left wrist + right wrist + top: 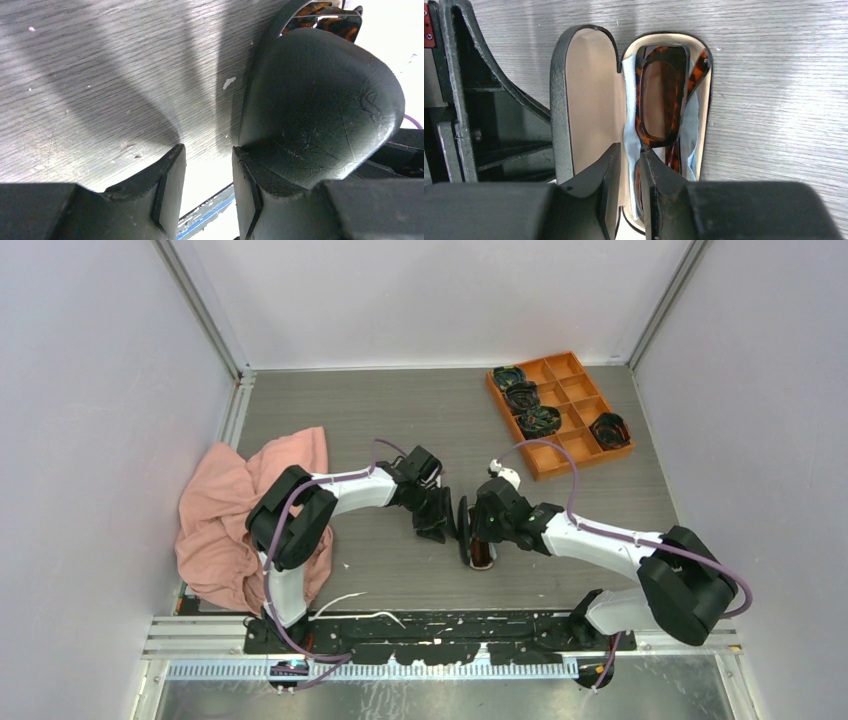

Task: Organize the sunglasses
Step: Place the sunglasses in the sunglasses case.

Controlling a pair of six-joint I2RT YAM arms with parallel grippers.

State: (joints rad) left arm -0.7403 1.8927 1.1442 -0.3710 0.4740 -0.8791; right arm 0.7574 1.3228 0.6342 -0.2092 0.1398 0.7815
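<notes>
The sunglasses point(663, 100), with a tortoiseshell frame and reddish-brown lenses, lie folded on a pale blue cloth inside the base of the open black case point(584, 100) with tan lining. My right gripper point(629, 160) hovers over the case's middle with its jaws a narrow gap apart, holding nothing; its right finger tip is at the glasses' bridge. My left gripper point(207, 165) is open and empty, its right finger against the outside of the case lid point(320, 100). In the top view the case point(466, 530) sits between the left gripper point(437, 523) and the right gripper point(480, 535).
An orange divided tray point(575, 462) at the back right holds several dark coiled bundles point(538, 420). A pink cloth point(230, 520) lies crumpled at the left, beside the left arm. A white cable point(345, 600) lies near the front edge.
</notes>
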